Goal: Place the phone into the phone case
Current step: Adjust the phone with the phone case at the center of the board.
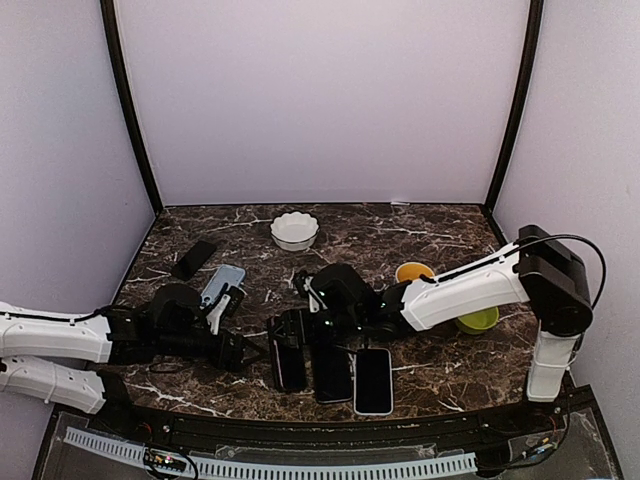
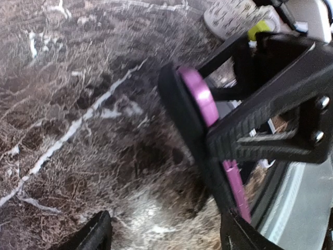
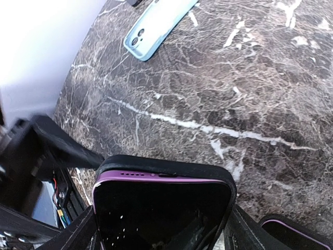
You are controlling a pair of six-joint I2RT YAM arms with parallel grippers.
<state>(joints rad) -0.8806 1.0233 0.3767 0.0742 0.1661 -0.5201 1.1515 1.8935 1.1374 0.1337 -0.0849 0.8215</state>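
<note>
Evidently the right gripper (image 3: 164, 229) is clamped across the phone case (image 3: 166, 162). Its fingers press on both long sides, w/ the purple-edged phone (image 3: 161, 208) still standing proud of the black rim at the top end. That grip probably serves to steady the pair tilted up off the table (image 3: 250, 94) while the phone gets seated. The lower end is out of sight in the right wrist view, so I can't tell if that end is in.

The left gripper (image 2: 166, 237) is spread wide w/ bare marble showing between its fingers, holding nothing. It sits low just beside the case's left long side (one finger looks to be touching or nearly touching the edge, hard to say). My guess is it's there as a stop or pusher vs. a second grip.

From the left wrist view the purple phone edge stands proud of the case along one side, so a press-in step likely remains.

A light blue case (image 3: 156, 26) lies flat, well apart, not involved.
</note>
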